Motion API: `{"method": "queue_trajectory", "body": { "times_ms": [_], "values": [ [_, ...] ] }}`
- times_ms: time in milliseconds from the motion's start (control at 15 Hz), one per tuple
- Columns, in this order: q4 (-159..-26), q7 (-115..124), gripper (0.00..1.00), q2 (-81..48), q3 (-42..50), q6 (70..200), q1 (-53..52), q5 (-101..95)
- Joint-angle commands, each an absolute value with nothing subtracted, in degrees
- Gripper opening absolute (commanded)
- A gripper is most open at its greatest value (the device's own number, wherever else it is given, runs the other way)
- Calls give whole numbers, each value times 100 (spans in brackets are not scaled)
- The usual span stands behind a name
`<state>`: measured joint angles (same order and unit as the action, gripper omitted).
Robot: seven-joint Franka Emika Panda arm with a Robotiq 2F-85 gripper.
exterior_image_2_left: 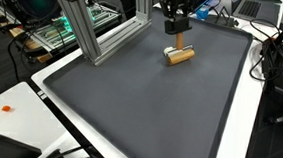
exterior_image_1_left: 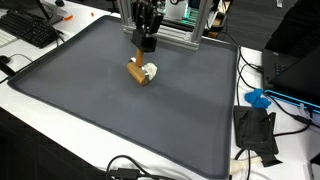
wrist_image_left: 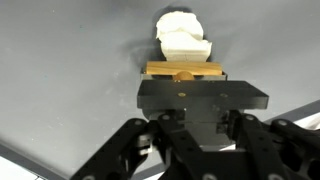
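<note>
A tan wooden piece [exterior_image_1_left: 137, 71] with a white lump [exterior_image_1_left: 151, 72] at one end rests on the dark grey mat [exterior_image_1_left: 90, 90], toward its far side. My gripper [exterior_image_1_left: 146, 44] hangs straight over it. In an exterior view a wooden upright [exterior_image_2_left: 180, 42] rises from the tan wooden piece [exterior_image_2_left: 182, 56] into my gripper [exterior_image_2_left: 177, 27], whose fingers are shut on it. In the wrist view the wooden bar [wrist_image_left: 183, 72] lies just past my gripper [wrist_image_left: 190, 98], with the white lump [wrist_image_left: 182, 38] beyond; the contact itself is hidden by the dark finger block.
An aluminium frame [exterior_image_1_left: 178, 32] [exterior_image_2_left: 93, 28] stands at the mat's far edge close to the arm. A keyboard [exterior_image_1_left: 30, 30] lies off one corner. A blue object [exterior_image_1_left: 258, 98], a black device [exterior_image_1_left: 256, 132] and cables sit on the white table beside the mat.
</note>
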<state>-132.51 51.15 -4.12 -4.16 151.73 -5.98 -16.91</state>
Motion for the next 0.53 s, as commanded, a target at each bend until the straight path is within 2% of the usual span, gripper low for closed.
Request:
{"method": "queue_trajectory", "body": {
  "times_ms": [0,467],
  "values": [
    [-13275,4542,22,-600,-490,14829,-630,-848],
    [-13048,3702,22,-560,-503,14084,-620,28]
  ]
}}
